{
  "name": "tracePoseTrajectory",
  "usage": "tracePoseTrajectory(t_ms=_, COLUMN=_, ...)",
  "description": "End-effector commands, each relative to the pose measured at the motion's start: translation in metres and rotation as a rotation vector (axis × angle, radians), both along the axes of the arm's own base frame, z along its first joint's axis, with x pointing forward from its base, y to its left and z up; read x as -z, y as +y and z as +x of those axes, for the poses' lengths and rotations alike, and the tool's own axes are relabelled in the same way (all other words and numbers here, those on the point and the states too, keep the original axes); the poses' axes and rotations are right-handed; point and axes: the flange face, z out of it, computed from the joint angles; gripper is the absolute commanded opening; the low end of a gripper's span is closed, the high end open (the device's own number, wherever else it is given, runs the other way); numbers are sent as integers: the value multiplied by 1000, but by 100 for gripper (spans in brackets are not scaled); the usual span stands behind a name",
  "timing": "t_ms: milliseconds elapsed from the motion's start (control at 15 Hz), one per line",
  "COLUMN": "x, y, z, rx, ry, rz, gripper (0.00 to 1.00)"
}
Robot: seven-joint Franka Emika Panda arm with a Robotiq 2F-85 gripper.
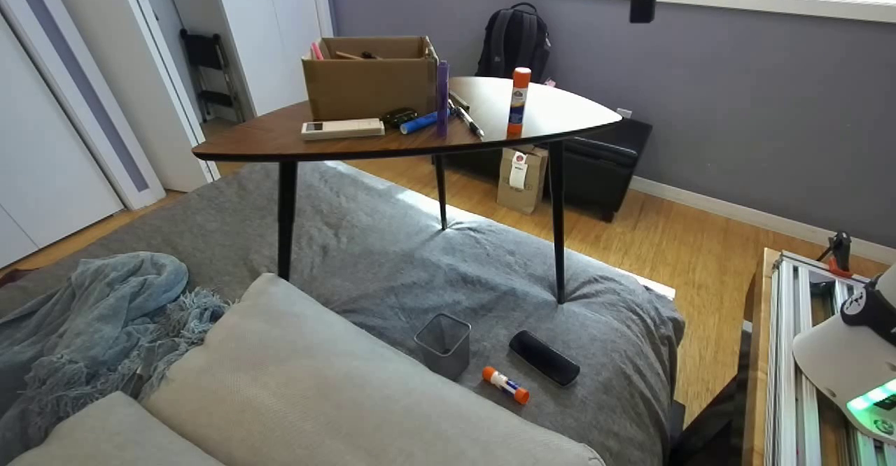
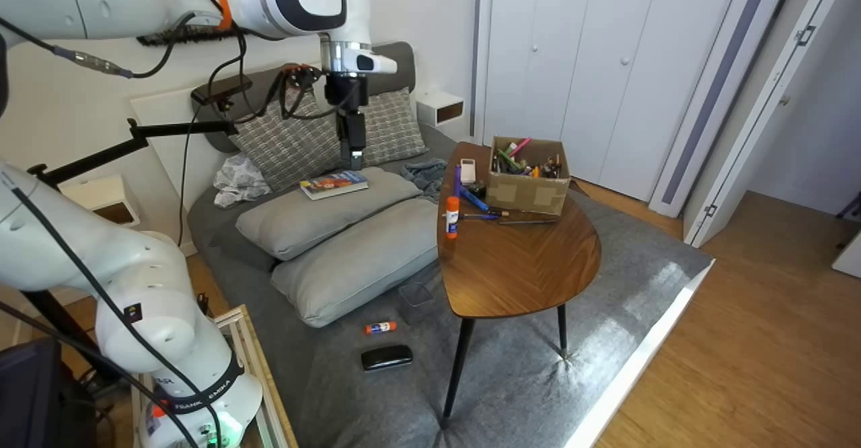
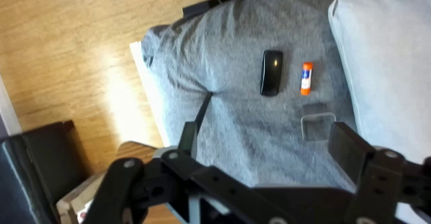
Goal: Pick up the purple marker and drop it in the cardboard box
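The purple marker (image 1: pixel 442 99) stands upright near the edge of the wooden table (image 1: pixel 245 133), beside the cardboard box; it also shows in an exterior view (image 2: pixel 457 180). The brown cardboard box (image 1: pixel 374 89) stands open on the table, and in an exterior view (image 2: pixel 528 194) it holds many pens and markers. My gripper (image 2: pixel 353 159) points down, high above the bed and away from the table. It also shows at the top of an exterior view (image 1: pixel 663 1). In the wrist view the gripper (image 3: pixel 265 129) is open with nothing between its fingers. Marker and box are out of the wrist view.
A glue stick (image 2: pixel 452 216) stands upright near the marker. A blue marker (image 1: pixel 418 124), pens and a white device (image 1: pixel 343 129) lie close by. On the bed are another glue stick (image 3: pixel 306 78), a black case (image 3: pixel 271 72) and a mesh cup (image 3: pixel 318 128). Pillows (image 2: pixel 366 253) lie beside the table.
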Motion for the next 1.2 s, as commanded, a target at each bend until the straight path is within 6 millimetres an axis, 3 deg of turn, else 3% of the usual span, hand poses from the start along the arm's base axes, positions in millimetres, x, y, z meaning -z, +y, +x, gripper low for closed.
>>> tracePoseTrajectory(t_ms=0, x=-14, y=-7, z=28, rx=-7, ry=-204, rz=-26, gripper=100)
tracePoseTrajectory(t_ms=333, x=-12, y=-9, z=80, rx=19, ry=-418, rz=34, gripper=100)
tracePoseTrajectory(t_ms=800, x=40, y=0, z=138, rx=8, ry=-492, rz=78, gripper=100)
tracePoseTrajectory(t_ms=1133, x=58, y=1, z=168, rx=3, ry=-572, rz=111, gripper=100)
